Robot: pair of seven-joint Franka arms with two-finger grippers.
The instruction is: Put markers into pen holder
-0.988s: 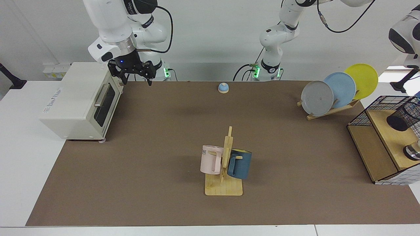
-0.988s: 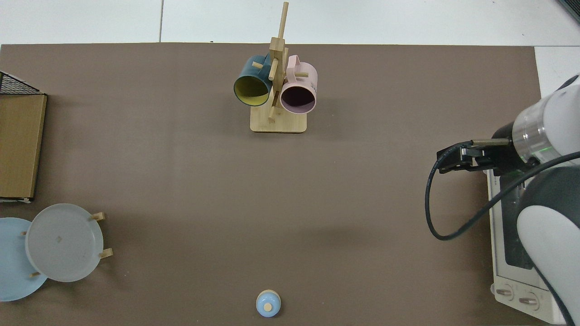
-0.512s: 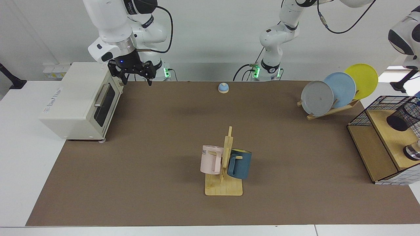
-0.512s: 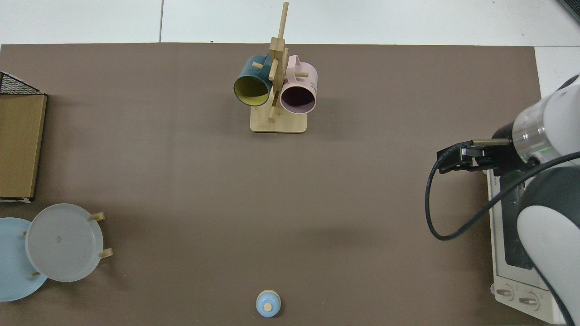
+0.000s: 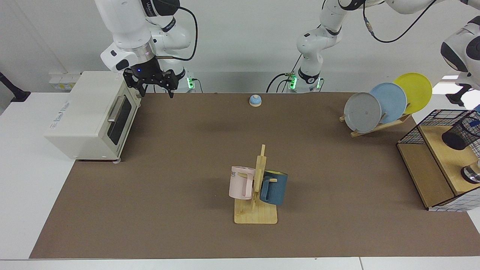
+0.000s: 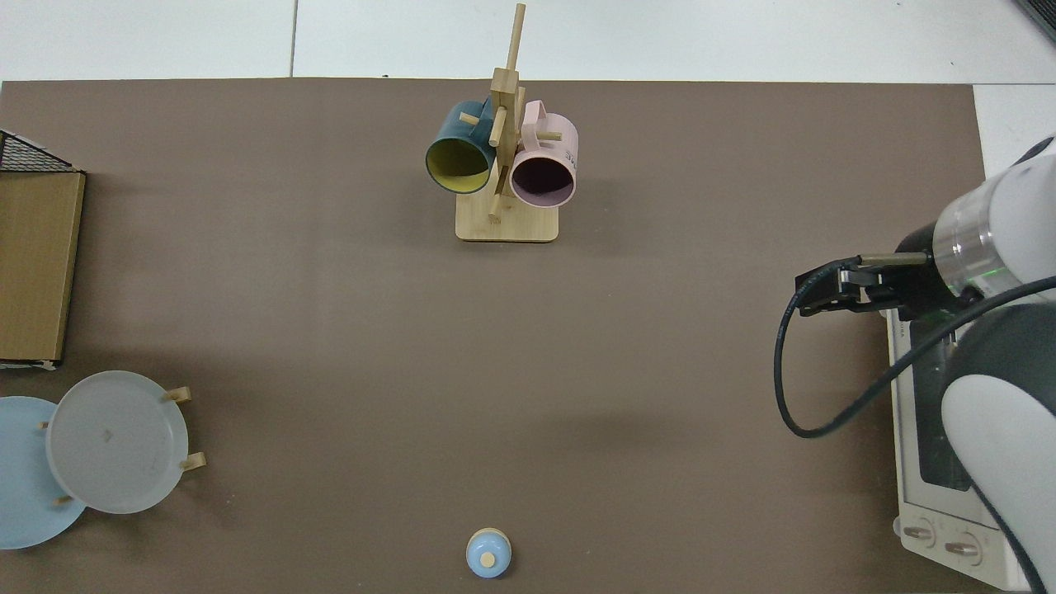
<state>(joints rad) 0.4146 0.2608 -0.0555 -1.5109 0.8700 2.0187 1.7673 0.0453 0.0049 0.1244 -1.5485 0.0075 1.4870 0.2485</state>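
Black mesh pen holder (image 5: pixel 459 135) marks our target; right gripper (image 5: pixel 153 83), fingers apart and empty, waits by the toaster oven (image 5: pixel 88 112); left gripper unseen; we'd lower any marker upright.

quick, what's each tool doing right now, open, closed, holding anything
Right tool: open, empty, hanging beside the toaster oven.
Left tool: out of view past the frame edge, so it cannot be told.

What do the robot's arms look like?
Both arms are glossy white with rounded joints, dark bands and looping black cables. The right arm has a silver ring above its black two-finger tool, where a small blue light glows. Green lights shine at both bases. The left arm runs off past the edge.
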